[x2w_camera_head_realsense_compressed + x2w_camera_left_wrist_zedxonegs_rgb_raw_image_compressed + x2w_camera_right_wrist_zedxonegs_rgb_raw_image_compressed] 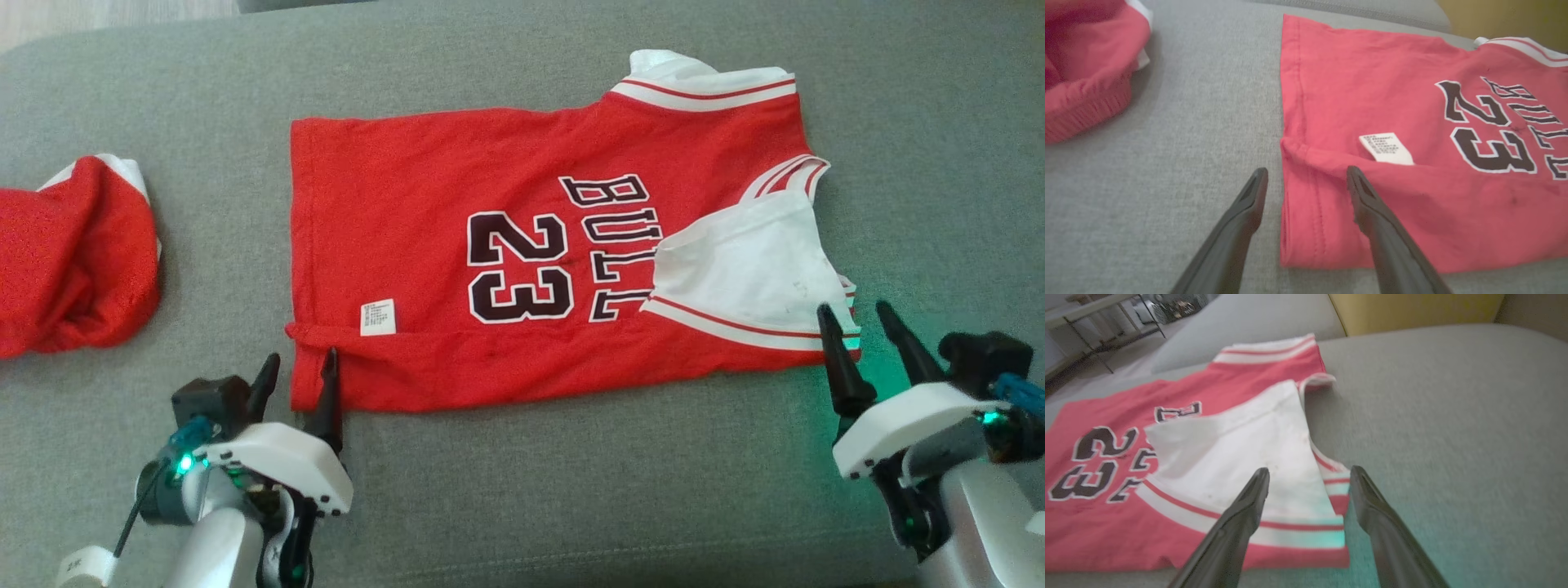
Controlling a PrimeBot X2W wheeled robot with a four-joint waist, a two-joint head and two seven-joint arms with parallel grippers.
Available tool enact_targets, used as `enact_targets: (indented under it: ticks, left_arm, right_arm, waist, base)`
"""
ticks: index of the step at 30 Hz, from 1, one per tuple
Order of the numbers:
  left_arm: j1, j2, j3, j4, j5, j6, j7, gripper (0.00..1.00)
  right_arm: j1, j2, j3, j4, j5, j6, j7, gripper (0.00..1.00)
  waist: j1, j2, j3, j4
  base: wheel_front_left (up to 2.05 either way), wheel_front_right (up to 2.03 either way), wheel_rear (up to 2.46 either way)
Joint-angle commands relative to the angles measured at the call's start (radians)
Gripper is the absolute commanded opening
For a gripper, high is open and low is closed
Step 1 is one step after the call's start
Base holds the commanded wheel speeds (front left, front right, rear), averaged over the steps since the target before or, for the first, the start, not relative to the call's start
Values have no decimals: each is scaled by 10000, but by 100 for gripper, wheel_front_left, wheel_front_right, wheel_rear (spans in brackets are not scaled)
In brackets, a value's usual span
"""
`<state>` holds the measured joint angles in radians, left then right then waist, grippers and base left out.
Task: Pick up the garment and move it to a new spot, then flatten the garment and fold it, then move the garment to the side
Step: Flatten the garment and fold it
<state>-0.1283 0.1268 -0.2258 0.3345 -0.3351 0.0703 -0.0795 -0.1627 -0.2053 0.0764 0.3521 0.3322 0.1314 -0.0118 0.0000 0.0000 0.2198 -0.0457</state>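
Garment (pixel 457 269) flat on grey cushion (pixel 571 490)

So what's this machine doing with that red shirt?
A two-armed robot is working on a red jersey spread on a grey cushion. The jersey's near edge looks folded over. The left gripper is open at the hem corner and the right gripper open at the shoulder corner; neither is gripping cloth. Another red garment lies bunched at the left.

Left gripper (pixel 302 357) at lower left, jaws wide apart, pointing up; right gripper (pixel 852 308) at lower right, jaws wide apart, leaning left
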Motion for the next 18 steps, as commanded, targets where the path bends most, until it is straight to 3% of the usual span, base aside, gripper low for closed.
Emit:
enact_targets:
  ticks: [1, 11, 12, 13, 14, 15, 16, 18]
  left_arm:
    - [-294, 99, 299, -238, -49, -18, -24, 100]
    - [26, -61, 236, 29, -565, -97, 519, 100]
    - [20, -63, 206, 72, -600, -116, 641, 73]
    - [17, -74, 199, 104, -679, -161, 734, 24]
    - [20, -85, 190, 130, -752, -202, 820, 0]
    - [24, -85, 186, 146, -801, -222, 889, 0]
    - [28, -84, 186, 145, -832, -228, 922, 0]
    - [43, -69, 173, 100, -847, -225, 927, 0]
  right_arm:
    - [-269, -189, 202, -143, 66, -7, 15, 100]
    - [-691, -43, 189, 1060, 558, -7, 770, 100]
    - [-734, -24, 203, 1144, 617, -7, 868, 100]
    - [-776, 6, 222, 1248, 691, -7, 1014, 100]
    - [-819, 26, 259, 1327, 751, -7, 1131, 73]
    - [-862, 30, 280, 1383, 788, -7, 1174, 24]
    - [-897, 32, 302, 1425, 831, -7, 1188, 0]
    - [-945, 26, 364, 1502, 968, -7, 1247, 0]
  waist:
    - [0, 0, 32, -1]
    - [0, 0, 162, 19]
    - [0, 0, 164, 17]
    - [0, 0, 163, 8]
    - [0, 0, 155, -3]
    - [0, 0, 152, -13]
    - [0, 0, 152, -18]
    - [0, 0, 154, -15]
  base:
    - [0, 0, 0]
    - [0, 0, 0]
    - [0, 0, 0]
    - [0, 0, 0]
    - [0, 0, 0]
    - [0, 0, 0]
    - [0, 0, 0]
    - [0, 0, 0]
